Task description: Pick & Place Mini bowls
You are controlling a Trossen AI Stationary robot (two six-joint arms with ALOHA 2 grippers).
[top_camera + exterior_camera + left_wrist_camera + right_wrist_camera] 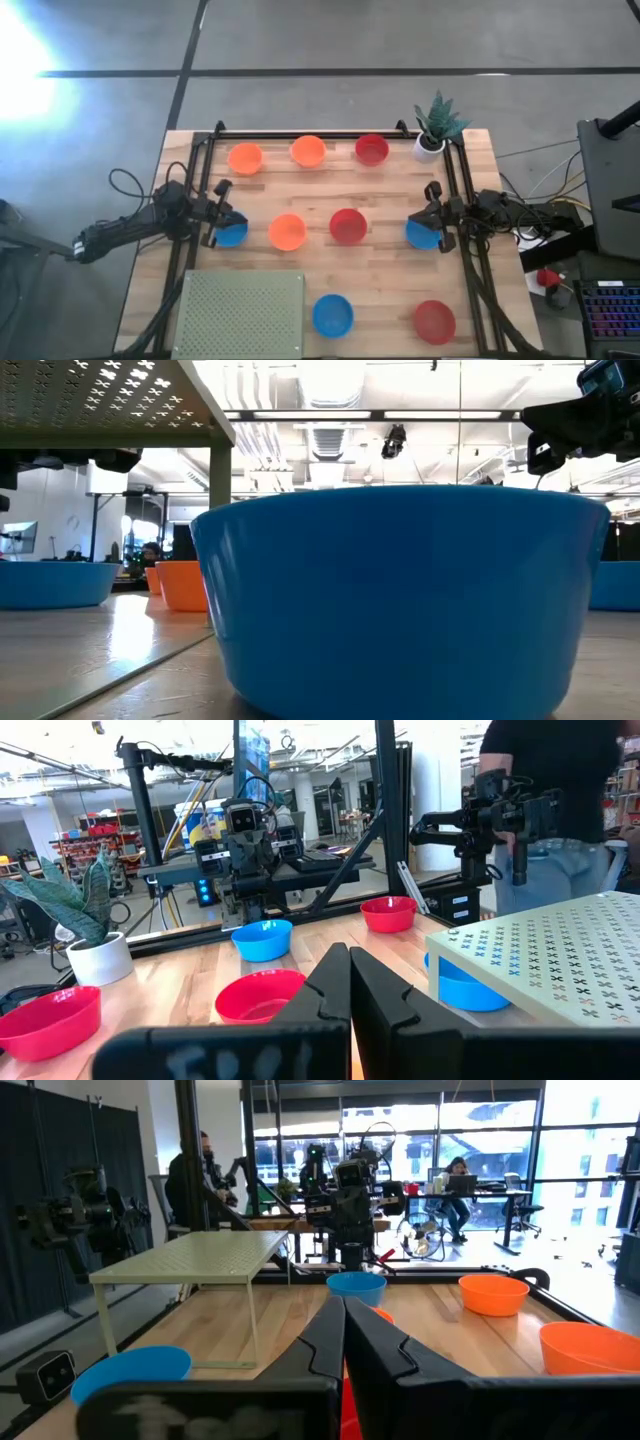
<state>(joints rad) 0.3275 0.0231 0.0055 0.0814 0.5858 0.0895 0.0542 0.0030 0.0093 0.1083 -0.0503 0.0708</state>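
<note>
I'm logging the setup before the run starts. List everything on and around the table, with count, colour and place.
Orange mini bowls: 3; two in the back row, one mid-table.
Red mini bowls: 3; back row, mid-table, front right corner.
Blue mini bowls: 3; under each arm at the left edge and right edge, one at front centre.
Potted plant: 1; green in a white pot, back right corner.
Perforated shelf: 1; pale green, front left corner.
Table: 1; light wood.
Person: 1; dark top, behind the table in the left wrist view.
Left gripper: shut, at the left edge.
Right gripper: shut, at the right edge.
</note>
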